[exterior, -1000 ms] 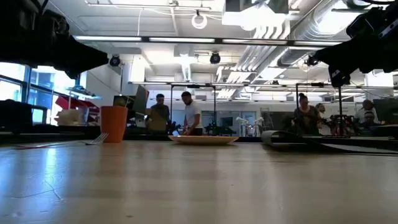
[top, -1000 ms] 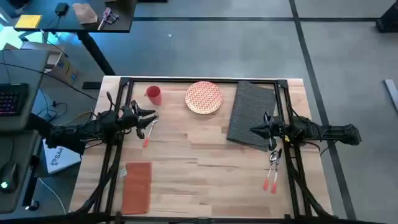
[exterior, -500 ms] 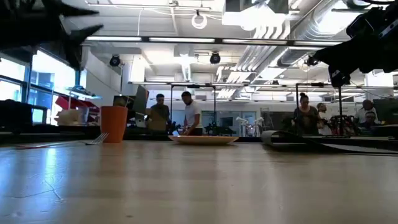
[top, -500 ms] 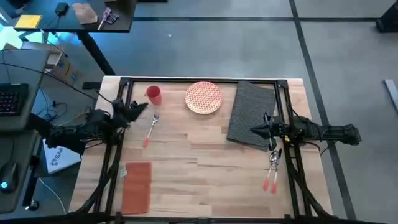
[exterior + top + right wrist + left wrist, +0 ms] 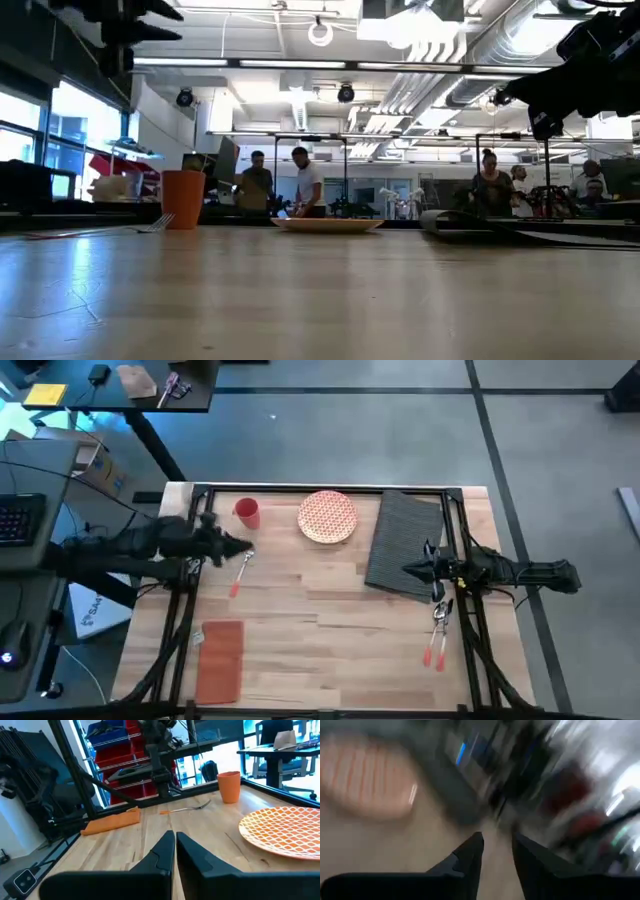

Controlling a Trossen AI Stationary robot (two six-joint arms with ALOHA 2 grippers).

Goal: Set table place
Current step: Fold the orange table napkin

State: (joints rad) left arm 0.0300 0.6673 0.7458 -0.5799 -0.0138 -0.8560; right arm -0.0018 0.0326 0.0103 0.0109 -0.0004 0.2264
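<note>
The placemat (image 5: 405, 544) lies lengthwise directly under the right gripper (image 5: 408, 570), fingers together and empty; the left gripper (image 5: 243, 547), slightly parted and empty, hovers well apart by the fork (image 5: 240, 570).

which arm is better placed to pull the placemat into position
Right, probably. The right tool hovers over the near edge of the dark grey placemat, while the left tool sits across the table by the fork.
</note>
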